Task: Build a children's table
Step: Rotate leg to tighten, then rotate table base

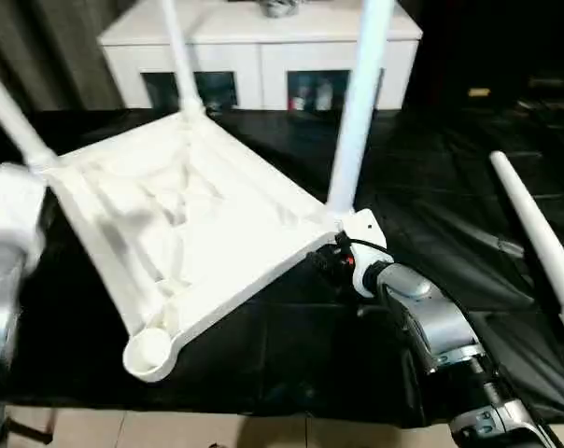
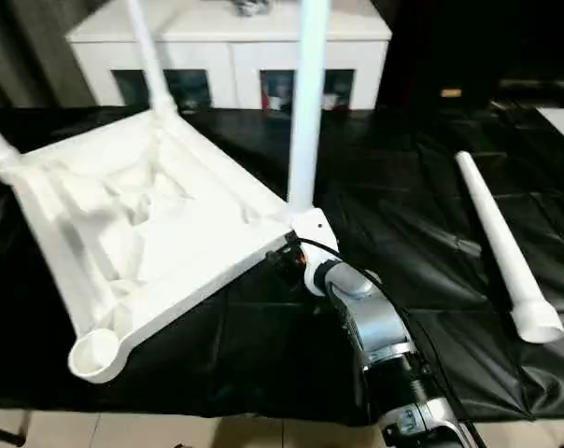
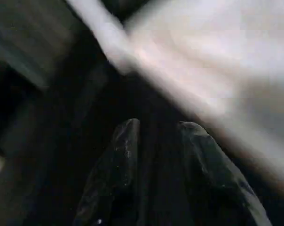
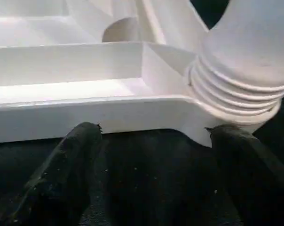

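Underneath, black sheeting [image 1: 291, 336]; white cabinet [image 1: 263, 42] behind; right tool [image 4: 153, 141] spread, ungrasping.

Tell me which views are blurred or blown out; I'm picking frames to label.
Left wrist view: heavily blurred, a white streak of the tabletop smeared above the dark fingers. Right wrist view: sharp, the threads at the leg's base read clearly. Eye views: mostly clear, but the tabletop's ribbed underside is washed out by glare, and the black cloth shows shiny highlights.
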